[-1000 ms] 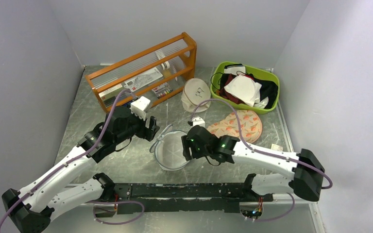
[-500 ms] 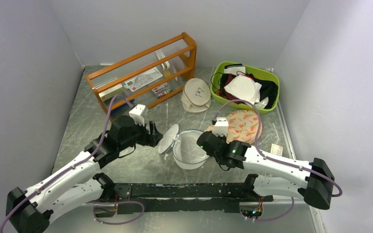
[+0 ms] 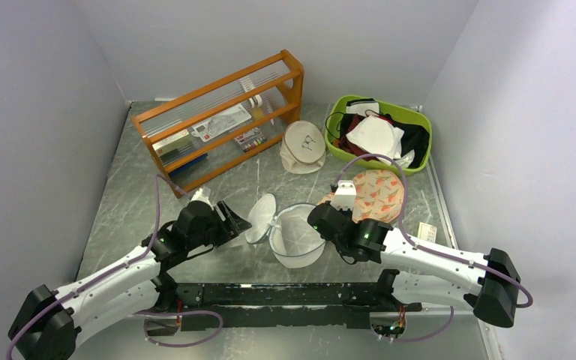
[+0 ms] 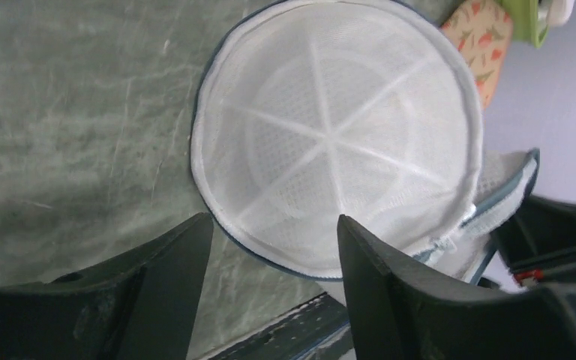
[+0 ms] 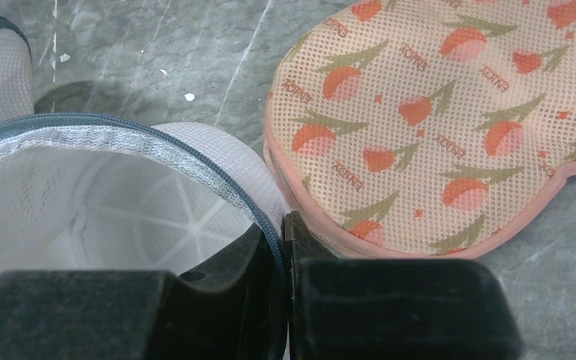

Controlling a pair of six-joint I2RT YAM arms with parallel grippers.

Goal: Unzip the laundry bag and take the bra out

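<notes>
**Bag unzipped and dragged over to the peach pad**

From above, the round white mesh laundry bag (image 3: 295, 238) has slid across the grey tabletop (image 3: 135, 187) and now sits against the two-lobed peach pad with orange prints (image 3: 379, 193). Its flat lid (image 3: 260, 217) has swung open on the side away from the pad. The right gripper (image 3: 321, 219), spread a moment ago, is now clenched on the rim nearest the pad. The left gripper (image 3: 232, 217) has dropped beside the lid, released and empty. Its wrist view shows the lid (image 4: 334, 139) framed by parted fingers (image 4: 180, 255). The right wrist view shows shut jaws pinching the dark-edged zip rim (image 5: 120, 139) just beside the pad (image 5: 435, 127), with only white mesh inside. The unzipping looks done, but no dark red bra shows in the mouth.
</notes>
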